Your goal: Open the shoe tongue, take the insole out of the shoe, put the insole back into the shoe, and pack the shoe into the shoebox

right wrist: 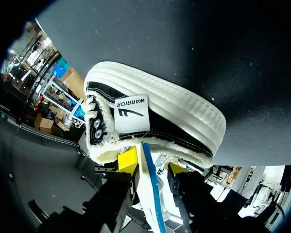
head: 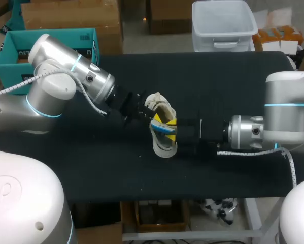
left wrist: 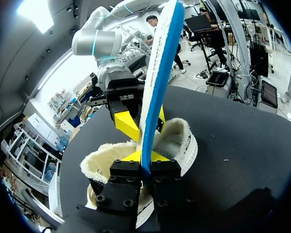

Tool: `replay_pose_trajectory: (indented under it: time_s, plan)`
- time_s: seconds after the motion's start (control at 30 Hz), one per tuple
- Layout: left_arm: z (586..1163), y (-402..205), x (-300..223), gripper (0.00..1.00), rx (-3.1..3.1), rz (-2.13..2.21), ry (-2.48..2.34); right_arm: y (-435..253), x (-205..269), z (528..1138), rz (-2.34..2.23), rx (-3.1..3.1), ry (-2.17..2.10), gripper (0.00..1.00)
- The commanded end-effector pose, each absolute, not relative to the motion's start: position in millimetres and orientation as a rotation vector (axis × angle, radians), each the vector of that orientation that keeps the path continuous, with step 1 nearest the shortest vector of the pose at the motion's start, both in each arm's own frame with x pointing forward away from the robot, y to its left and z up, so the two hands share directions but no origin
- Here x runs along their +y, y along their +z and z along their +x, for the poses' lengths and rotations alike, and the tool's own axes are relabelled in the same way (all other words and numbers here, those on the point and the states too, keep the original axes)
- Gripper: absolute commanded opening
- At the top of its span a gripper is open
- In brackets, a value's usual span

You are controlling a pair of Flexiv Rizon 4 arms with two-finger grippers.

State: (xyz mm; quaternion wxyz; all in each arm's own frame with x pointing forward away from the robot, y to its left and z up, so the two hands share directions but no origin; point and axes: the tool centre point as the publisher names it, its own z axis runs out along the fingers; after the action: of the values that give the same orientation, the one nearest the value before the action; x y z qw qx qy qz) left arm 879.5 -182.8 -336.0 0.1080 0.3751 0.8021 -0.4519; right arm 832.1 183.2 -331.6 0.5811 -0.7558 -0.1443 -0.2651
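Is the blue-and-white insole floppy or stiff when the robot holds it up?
Probably fairly stiff: held at one end by the left tool, the insole stands tall with a gentle curve, no droop. It looks thin, so likely light and bendy if pushed sideways.

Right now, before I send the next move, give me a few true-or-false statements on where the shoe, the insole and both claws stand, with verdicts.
1. The shoe sits on the black table between the two arms. True.
2. The insole lies flat on the table, clear of both claws. False: the left claw is shut on it, just over the shoe.
3. The insole has a blue edge. True.
4. The right claw is parked at the table's edge, far from the shoe. False: it is right at the shoe, facing the left claw.
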Motion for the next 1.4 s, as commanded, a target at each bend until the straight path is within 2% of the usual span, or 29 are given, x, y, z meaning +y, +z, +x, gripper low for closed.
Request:
replay_pose_trajectory:
  time_s: [0.03, 0.13, 0.2, 0.37, 0.67, 0.7, 0.73, 0.77, 0.83, 0.9, 0.93, 1.03, 1.07, 1.4]
  plan:
    - [878.2, -336.8, -183.9, 0.0, 2.356, 1.104, -1.33, -323.8, 182.9, 825.7, -1.782, -0.336, -0.642, 0.46]
    - [878.0, -336.6, -184.1, 0.0, 2.355, 1.107, -1.331, -319.1, 183.2, 822.5, -1.79, -0.338, -0.658, 0.49]
    - [878.0, -336.5, -184.2, 0.0, 2.355, 1.107, -1.333, -318.6, 183.6, 821.2, -1.792, -0.335, -0.662, 0.46]
    - [878.5, -336.1, -184.2, 0.0, 2.354, 1.105, -1.338, -318.9, 183.5, 820.1, -1.792, -0.321, -0.661, 0.0]
    - [878.4, -336.0, -181.8, 0.0, 2.361, 1.097, -1.346, -321.7, 185.3, 823.1, -1.782, -0.328, -0.645, 0.0]
    - [876.5, -334.4, -180.4, 0.26, 2.361, 1.104, -1.363, -322.9, 185.4, 823.8, -1.78, -0.328, -0.644, 0.0]
    - [874.2, -332.5, -179.0, 0.77, 2.357, 1.11, -1.374, -323.8, 185.3, 824.3, -1.779, -0.329, -0.643, 0.0]
    - [871.3, -330.2, -177.7, 0.91, 2.349, 1.116, -1.385, -324.7, 185.1, 824.7, -1.778, -0.329, -0.643, 0.0]
    - [863.3, -324.9, -175.4, 0.96, 2.325, 1.143, -1.401, -325.8, 184.6, 825.3, -1.774, -0.329, -0.643, 0.0]
    - [854.8, -318.9, -173.8, 0.91, 2.299, 1.171, -1.408, -326.2, 184.4, 825.5, -1.772, -0.33, -0.645, 0.0]
    - [851.6, -316.6, -173.4, 0.82, 2.285, 1.18, -1.408, -326.4, 184.4, 825.6, -1.771, -0.33, -0.645, 0.0]
    - [843.6, -311.3, -174.1, 0.14, 2.251, 1.202, -1.394, -326.2, 184.5, 825.6, -1.775, -0.329, -0.644, 0.0]
    - [841.7, -310.6, -174.9, 0.0, 2.248, 1.216, -1.392, -325.6, 184.7, 825.3, -1.776, -0.33, -0.644, 0.0]
    - [847.8, -324.2, -189.0, 0.0, 2.278, 1.226, -1.306, -326.8, 185.5, 829.2, -1.783, -0.355, -0.664, 0.0]
